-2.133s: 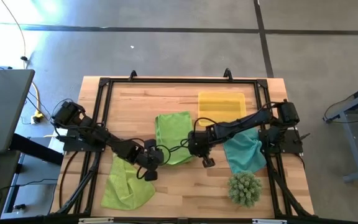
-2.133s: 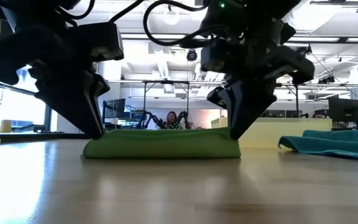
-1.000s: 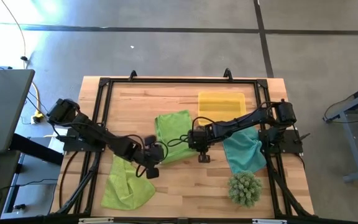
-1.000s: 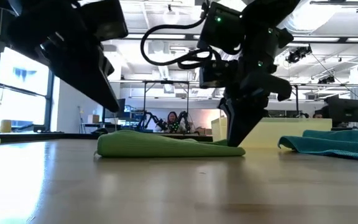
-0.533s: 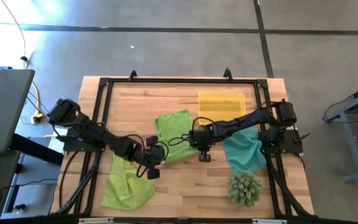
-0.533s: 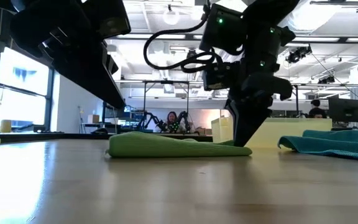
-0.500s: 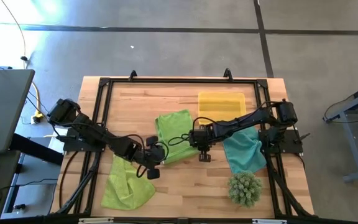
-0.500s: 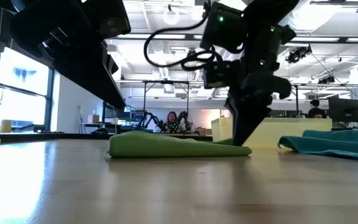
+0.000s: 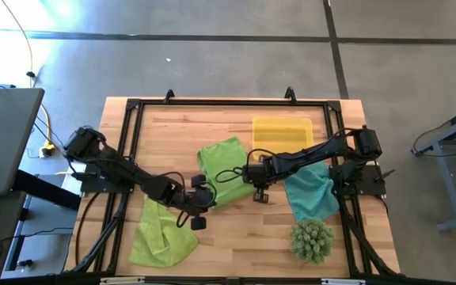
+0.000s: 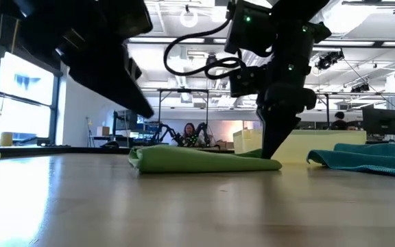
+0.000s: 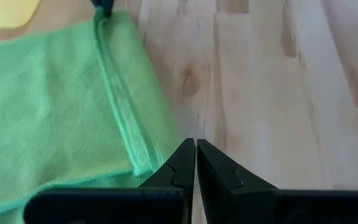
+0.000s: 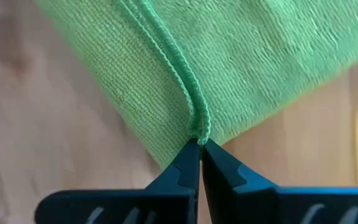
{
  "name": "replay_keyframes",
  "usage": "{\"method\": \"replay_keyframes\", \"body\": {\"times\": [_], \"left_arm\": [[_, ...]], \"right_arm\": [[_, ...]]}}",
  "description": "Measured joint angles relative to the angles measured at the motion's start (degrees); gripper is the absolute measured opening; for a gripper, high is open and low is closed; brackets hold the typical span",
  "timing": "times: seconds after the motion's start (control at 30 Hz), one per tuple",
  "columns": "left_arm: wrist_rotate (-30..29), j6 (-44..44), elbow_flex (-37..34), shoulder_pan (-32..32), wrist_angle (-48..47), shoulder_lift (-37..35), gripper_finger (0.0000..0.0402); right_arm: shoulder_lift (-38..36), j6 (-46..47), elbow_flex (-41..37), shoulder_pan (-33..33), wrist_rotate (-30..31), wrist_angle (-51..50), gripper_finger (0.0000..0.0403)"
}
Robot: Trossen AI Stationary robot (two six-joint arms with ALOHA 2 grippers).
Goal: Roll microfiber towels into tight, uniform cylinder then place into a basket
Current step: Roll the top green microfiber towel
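Note:
A lime-green microfiber towel (image 9: pixel 224 170) lies flat mid-table, with a narrow strip folded over along its near edge (image 11: pixel 120 118). My right gripper (image 12: pixel 200 142) is shut on that edge at the towel's right end (image 10: pixel 269 159). My left gripper (image 11: pixel 196 146) is shut and hangs raised beside the towel's near left corner (image 10: pixel 151 113); I see no cloth between its fingers. A second lime towel (image 9: pixel 161 233) lies crumpled near left and a teal towel (image 9: pixel 311 190) lies at the right. The yellow basket (image 9: pixel 282 131) stands at the far right. My right gripper pinches the towel's raised hem (image 12: pixel 197 127) between its two fingertips, at the near right corner. The fingers come steeply from above. That corner stays down on the table (image 10: pixel 273 163), and the rest of the towel lies flat beyond it.
A spiky green ball plant (image 9: pixel 313 239) sits near the front right corner, close to the teal towel. A black frame (image 9: pixel 228 103) runs around the tabletop. Bare wood lies in front of the middle towel (image 9: pixel 236 237). A person sits far behind in the room (image 10: pixel 189 132).
The towel's left end has slid toward the table's right, while its right end under my right gripper has shifted only a little. My left gripper, off the cloth and raised, has drifted rightward along with that end. My right gripper has rolled markedly about its fingers.

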Motion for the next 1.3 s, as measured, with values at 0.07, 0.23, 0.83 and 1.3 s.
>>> {"method": "replay_keyframes", "body": {"times": [0.07, 0.23, 0.83, 1.3], "left_arm": [[0.0, 0.7, 0.1, 0.0, 2.5, 2.2, 0.0008], [-1.3, 1.1, 0.0, 1.1, 6.1, 6.0, 0.0008], [-2.9, 1.2, 0.1, 6.4, 6.9, 11.5, 0.0007], [-1.0, -1.0, 0.2, 6.1, 3.7, 11.3, 0.0007]], "right_arm": [[0.0, 0.5, 0.0, 0.0, 0.2, -0.1, 0.0], [0.0, 0.5, 0.0, 0.0, 0.2, 0.4, 0.0], [0.0, 0.5, 0.0, 0.0, 0.2, -0.3, 0.0002], [0.0, -7.2, 6.0, 0.1, -1.6, -15.7, 0.0105]]}}
